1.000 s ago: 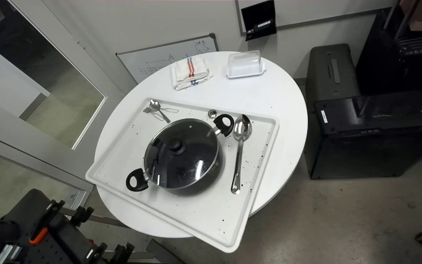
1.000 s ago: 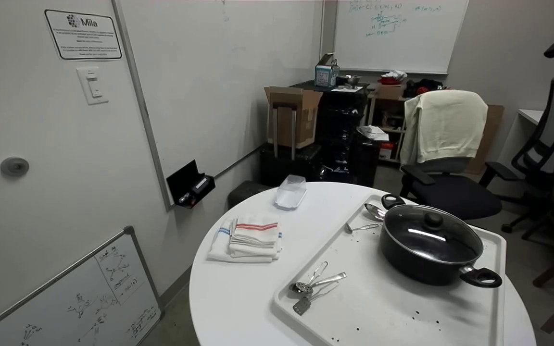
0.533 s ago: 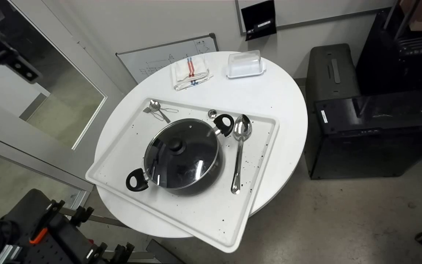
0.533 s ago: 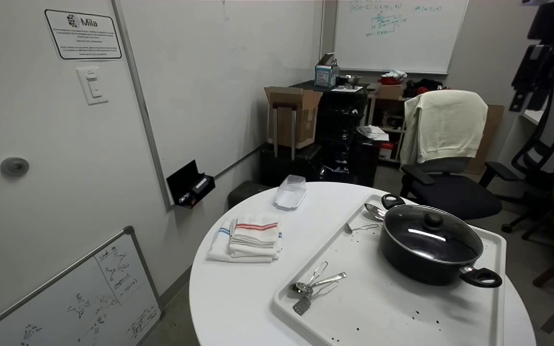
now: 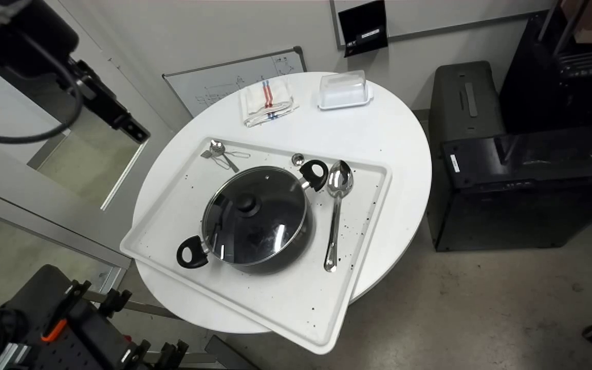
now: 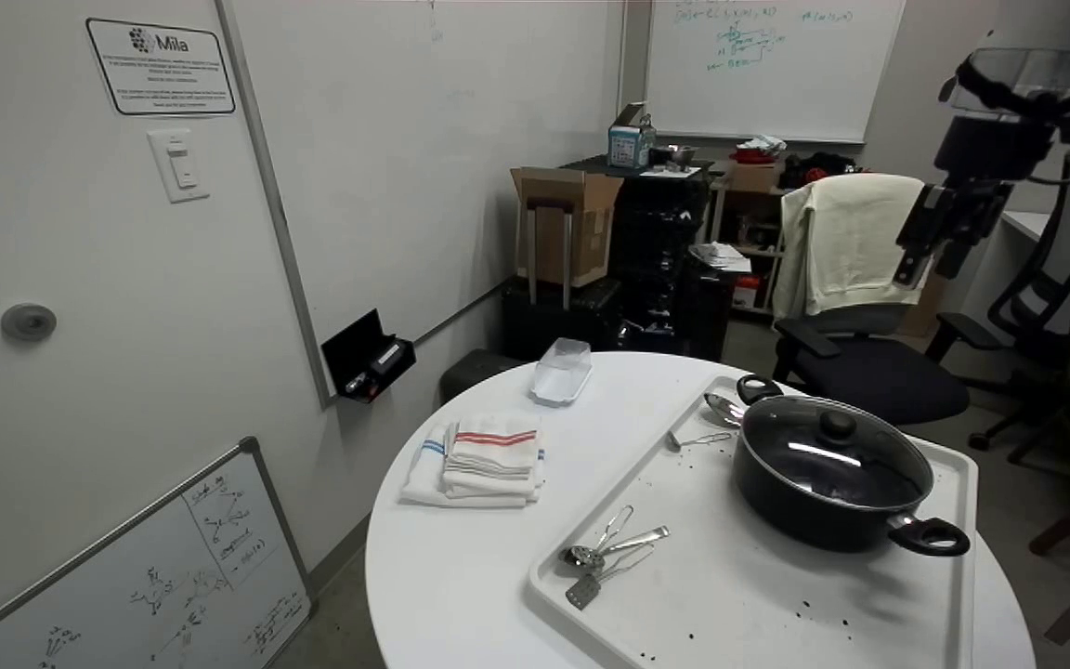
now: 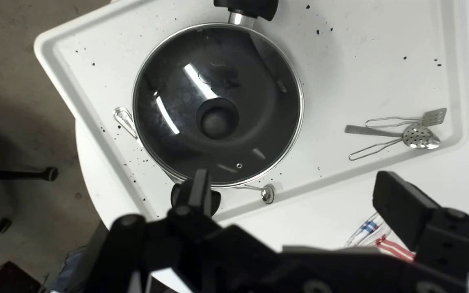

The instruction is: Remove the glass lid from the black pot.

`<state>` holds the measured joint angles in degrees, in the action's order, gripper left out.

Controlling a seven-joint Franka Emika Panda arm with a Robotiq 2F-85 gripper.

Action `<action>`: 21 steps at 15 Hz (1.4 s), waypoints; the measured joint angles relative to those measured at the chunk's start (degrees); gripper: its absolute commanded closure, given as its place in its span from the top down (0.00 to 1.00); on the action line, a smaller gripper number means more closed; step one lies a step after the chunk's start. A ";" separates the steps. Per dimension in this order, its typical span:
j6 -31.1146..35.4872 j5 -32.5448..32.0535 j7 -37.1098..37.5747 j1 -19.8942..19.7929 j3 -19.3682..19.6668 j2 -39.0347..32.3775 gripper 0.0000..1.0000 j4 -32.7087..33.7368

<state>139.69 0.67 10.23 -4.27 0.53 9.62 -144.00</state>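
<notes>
The glass lid (image 5: 275, 205) sits flat on the black pot (image 5: 298, 249), its dark knob in the centre. Lid (image 6: 786, 437) and pot (image 6: 795, 511) also show in an exterior view, the pot's loop handles on opposite sides. In the wrist view the lid (image 7: 259, 101) fills the upper middle, with a pot handle (image 7: 246, 6) at the top edge. My gripper (image 7: 293, 178) is open, with nothing between its fingers. It hangs in the air well above the table, apart from the lid, and shows in both exterior views (image 5: 139, 134) (image 6: 928, 271).
A white tray (image 5: 285, 303) on the round table holds the pot. A large spoon (image 5: 340, 180) lies beside the pot. Several small utensils (image 7: 419, 136) lie in a tray corner, and a small ladle (image 7: 267, 194) near the pot. Folded towels (image 5: 267, 100) and a clear-lidded dish (image 5: 345, 92) stand behind.
My gripper has come into both exterior views from the upper side edges and moved down and inward towards the table. The pot, lid and utensils have not moved.
</notes>
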 measured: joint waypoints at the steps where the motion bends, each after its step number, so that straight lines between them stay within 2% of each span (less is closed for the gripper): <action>1: 1.77 0.00 0.03 -0.21 0.26 -1.73 1.00 0.01; 9: 12.20 -1.12 2.38 -1.09 3.22 -15.30 1.00 1.43; 21: 18.94 -1.13 4.20 1.23 6.57 -33.92 1.00 10.23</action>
<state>158.63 -0.46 14.43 -3.04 7.11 -24.30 -133.77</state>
